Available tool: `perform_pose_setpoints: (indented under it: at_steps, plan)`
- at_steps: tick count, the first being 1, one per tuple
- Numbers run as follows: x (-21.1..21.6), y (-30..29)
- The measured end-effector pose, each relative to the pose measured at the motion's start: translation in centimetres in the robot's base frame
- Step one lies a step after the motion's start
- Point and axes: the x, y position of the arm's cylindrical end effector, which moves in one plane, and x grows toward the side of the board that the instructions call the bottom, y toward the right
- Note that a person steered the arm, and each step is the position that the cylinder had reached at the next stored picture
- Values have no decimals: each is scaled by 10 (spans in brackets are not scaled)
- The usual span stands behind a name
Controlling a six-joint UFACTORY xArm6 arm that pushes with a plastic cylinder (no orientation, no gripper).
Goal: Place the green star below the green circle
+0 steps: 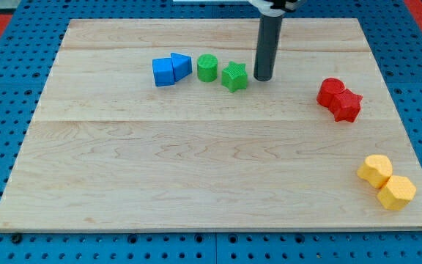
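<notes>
My tip [262, 78] rests on the wooden desk [196, 169] in its upper middle part, nearer the top edge than the bottom edge. I have no jaws to open or close: I end in a plain dark rod, and it has hold of nothing. The tip stands just beside the green star [234, 76], on the star's right in the view; whether the two touch I cannot tell.

The green star lies just to the right of the green circle [207, 67] and slightly lower, the two close together but apart. Left of the green circle sit two blue blocks pressed against each other: a blue cube-like block [164, 72] and a blue wedge-shaped block [181, 65].

Toward the desk's right edge, two red blocks touch: a rounded red block [331, 91] and a red star [346, 105] just below it. Near the bottom right corner lie two yellow blocks, also touching: a rounded yellow block [375, 170] and a yellow hexagon-like block [397, 193].
</notes>
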Motion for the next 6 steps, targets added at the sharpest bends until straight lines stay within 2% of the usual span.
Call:
perform_pose_setpoints:
  at_steps: [2,4,6]
  plan:
    - [0,11]
    - [-29,-14]
    - [-25,-18]
